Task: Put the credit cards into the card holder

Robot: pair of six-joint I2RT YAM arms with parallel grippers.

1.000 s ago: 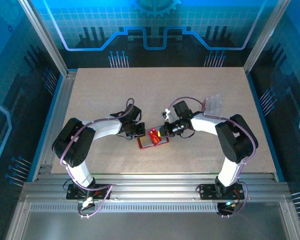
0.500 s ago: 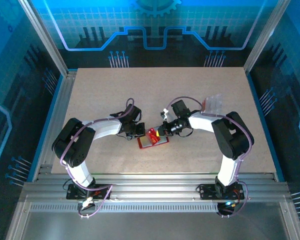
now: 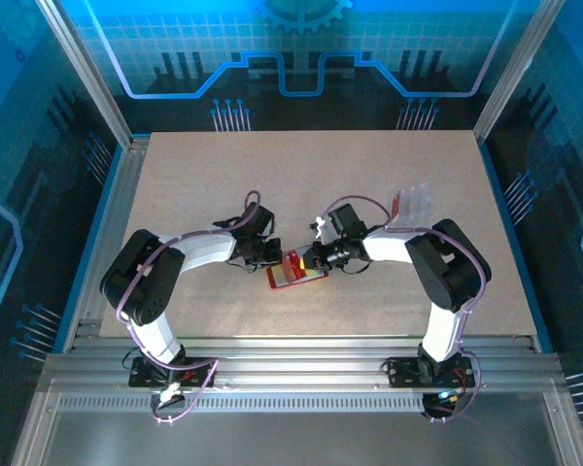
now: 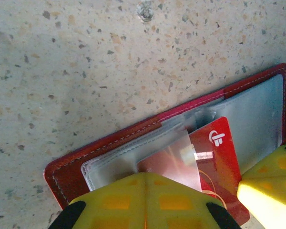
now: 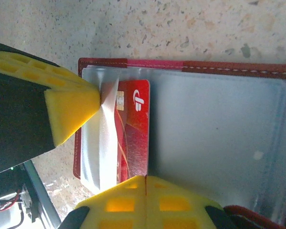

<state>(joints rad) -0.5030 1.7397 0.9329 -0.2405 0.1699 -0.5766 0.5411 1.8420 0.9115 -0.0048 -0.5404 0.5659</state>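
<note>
The red card holder (image 3: 293, 280) lies open on the table between both arms, its clear pockets up (image 5: 219, 138). A red credit card (image 5: 133, 138) sits partly under a clear pocket flap at the holder's left end. In the left wrist view its logo corner (image 4: 217, 152) sticks out of the pocket. My left gripper (image 4: 145, 175) is shut, pinching that flap's edge and lifting it from the red cover (image 4: 109, 143). My right gripper (image 5: 146, 177) is shut against the card's right edge. Both yellow-fingered grippers, left (image 3: 272, 256) and right (image 3: 312, 259), meet over the holder.
A clear plastic bag (image 3: 415, 202) lies at the back right, behind my right arm. Metal frame rails (image 3: 112, 209) run along the table's sides and near edge. Bare speckled tabletop (image 4: 86, 57) stretches beyond the holder.
My right gripper has slid left across the holder with the card, closing the gap to my left gripper. The left arm has stayed put.
</note>
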